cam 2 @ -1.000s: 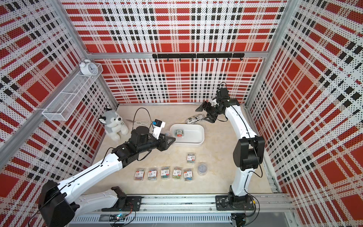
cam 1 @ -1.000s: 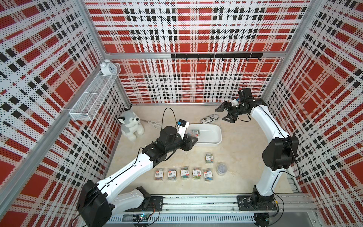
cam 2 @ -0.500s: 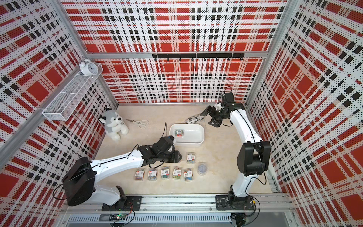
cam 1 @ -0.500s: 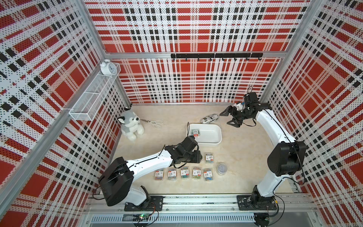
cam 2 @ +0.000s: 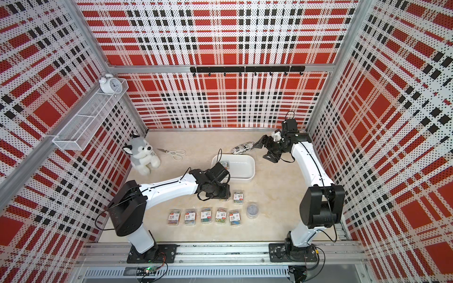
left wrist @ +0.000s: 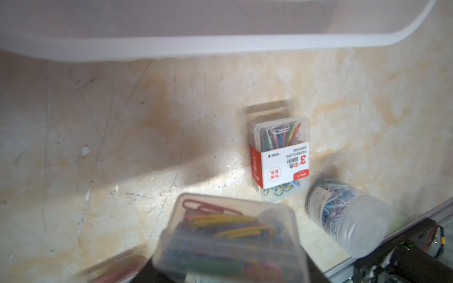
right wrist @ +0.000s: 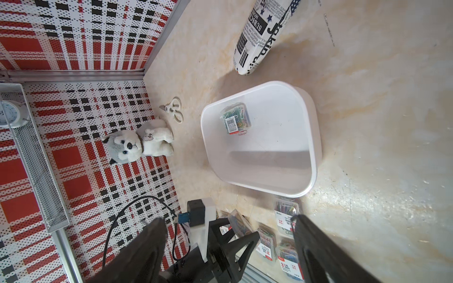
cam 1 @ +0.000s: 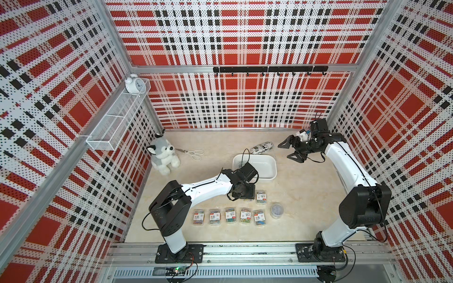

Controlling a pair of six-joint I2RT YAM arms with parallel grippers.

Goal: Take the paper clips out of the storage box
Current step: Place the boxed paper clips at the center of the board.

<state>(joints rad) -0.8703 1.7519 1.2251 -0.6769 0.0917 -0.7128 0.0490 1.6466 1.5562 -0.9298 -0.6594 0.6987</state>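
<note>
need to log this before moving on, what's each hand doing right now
Left hand: closed on a paper clip case.
Right hand: open, holding nothing.

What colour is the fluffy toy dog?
The toy dog is grey and white; the right wrist view shows it best.

Plush husky beside white scissors; printed pouch lies apart; alarm clock in wire basket
</note>
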